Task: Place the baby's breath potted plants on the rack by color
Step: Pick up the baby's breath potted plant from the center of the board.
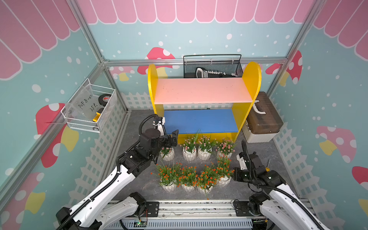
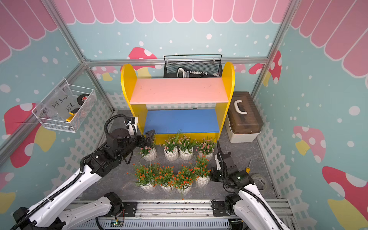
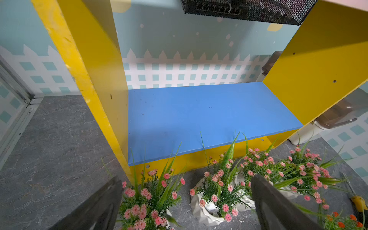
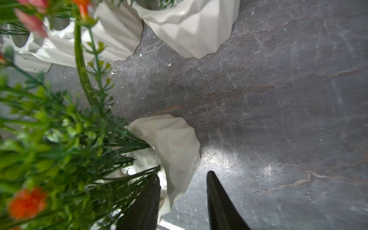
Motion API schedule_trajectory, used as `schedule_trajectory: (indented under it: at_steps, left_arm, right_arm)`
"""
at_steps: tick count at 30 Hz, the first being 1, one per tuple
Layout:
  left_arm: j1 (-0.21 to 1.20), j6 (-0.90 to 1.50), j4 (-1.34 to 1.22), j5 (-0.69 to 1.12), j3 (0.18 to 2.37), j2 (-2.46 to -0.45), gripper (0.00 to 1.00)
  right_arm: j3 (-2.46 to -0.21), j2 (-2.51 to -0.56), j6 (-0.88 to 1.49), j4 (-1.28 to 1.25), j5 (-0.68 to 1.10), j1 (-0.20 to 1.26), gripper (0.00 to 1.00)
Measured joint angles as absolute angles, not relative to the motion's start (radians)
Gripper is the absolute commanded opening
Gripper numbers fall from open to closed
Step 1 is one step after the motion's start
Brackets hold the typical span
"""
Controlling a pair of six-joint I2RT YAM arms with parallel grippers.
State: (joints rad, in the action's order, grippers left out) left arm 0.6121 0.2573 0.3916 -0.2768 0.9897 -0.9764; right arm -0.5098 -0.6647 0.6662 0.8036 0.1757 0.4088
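Right gripper of mine, jaws part-open, straddles the wall of the end orange-flowered pot, one finger inside and one just outside, at my right end of its row, with the rack beyond the pink-flowered row.

I can read only one piece of writing from here: dark handwriting on the clear plastic sheet leaning in the white wire basket. In both top views its upper line reads "PCF 8-0" and then a digit I cannot settle. The lower line starts with "25", and the rest is unclear. The red label on the tape roll and the print on the black tool in the black basket are too small to read.
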Motion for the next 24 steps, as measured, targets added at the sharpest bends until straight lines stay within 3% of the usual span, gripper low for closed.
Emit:
schedule_trajectory:
  at_steps: [24]
  left_arm:
    - [0.631,0.257,0.391,-0.277,1.002,-1.0,0.99]
  right_arm:
    - [-0.51,-0.775,0.666,0.751,0.11,0.494,0.24]
